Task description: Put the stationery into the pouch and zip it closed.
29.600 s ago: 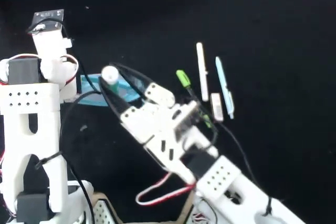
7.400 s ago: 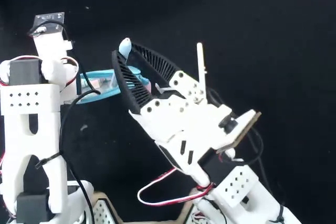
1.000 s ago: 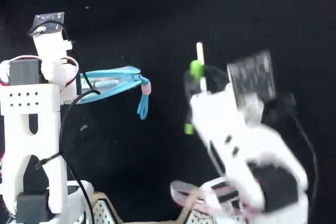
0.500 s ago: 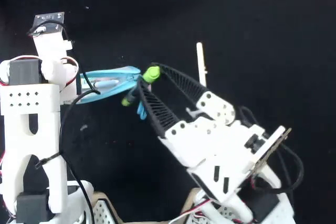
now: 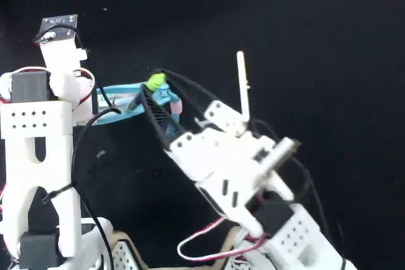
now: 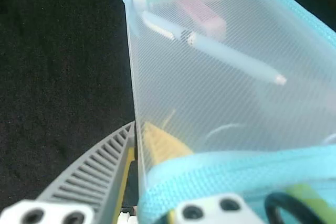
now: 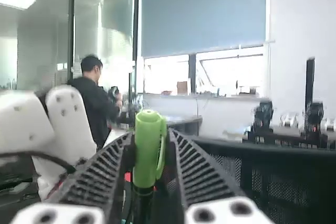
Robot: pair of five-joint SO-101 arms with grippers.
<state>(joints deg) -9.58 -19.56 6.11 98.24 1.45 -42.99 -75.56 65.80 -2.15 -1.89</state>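
The right gripper's (image 5: pixel 150 83) jaws are clamped on the green marker (image 7: pixel 149 145), which hangs cap-up and tilted, its dark lower end dipping toward the open mouth of the pouch (image 6: pixel 173 108). The left gripper's (image 6: pixel 144 135) jaws pinch the pouch wall, holding it on edge at about 9 o'clock on the table, mouth facing 3 o'clock. A blue pen (image 6: pixel 236 59) and a pink eraser (image 6: pixel 199 11) lie inside. The zip strap (image 5: pixel 171 104) dangles at the mouth, just beside the marker. At 3 o'clock from the pouch, well apart, a white pen (image 5: pixel 242 86) lies on the black table (image 5: pixel 329 61). The step in hand looks to be loading the marker. Next, it likely needs feeding deeper into the mouth before the jaws part; the white pen and the zip remain.
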